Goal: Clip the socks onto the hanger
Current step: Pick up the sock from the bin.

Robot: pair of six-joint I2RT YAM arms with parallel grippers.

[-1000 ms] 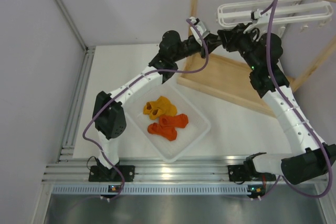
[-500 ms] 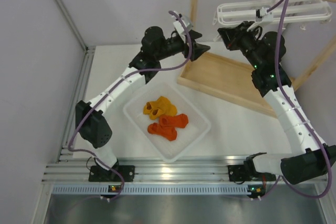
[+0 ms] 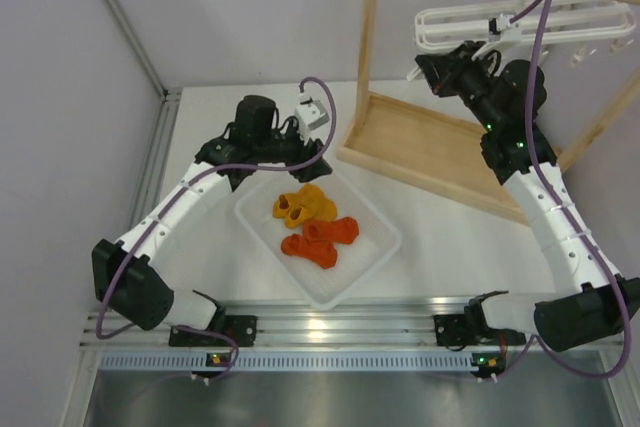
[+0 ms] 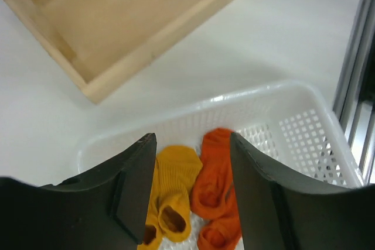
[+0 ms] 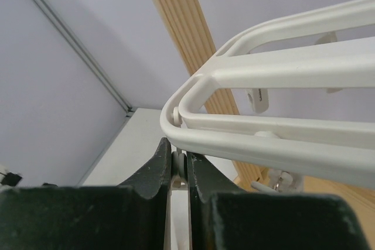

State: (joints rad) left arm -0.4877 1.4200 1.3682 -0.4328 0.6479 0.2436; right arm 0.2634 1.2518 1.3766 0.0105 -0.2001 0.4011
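Having swung back from the hanger (image 5: 281, 68), the left end effector (image 4: 192, 144) hovers, jaws wide, over the four socks (image 3: 315, 222) heaped in the white basket (image 4: 304, 133), while the right end effector (image 5: 179, 150) has pinched shut on a corner clip (image 5: 178, 184), so a first sock pickup looks next.

The top camera looks down from behind over the whole worktop (image 3: 450, 247). The left wrist camera faces down, close above the basket (image 4: 293, 127), which both views share. The right wrist camera sits tight beneath the hanger (image 5: 281, 68).
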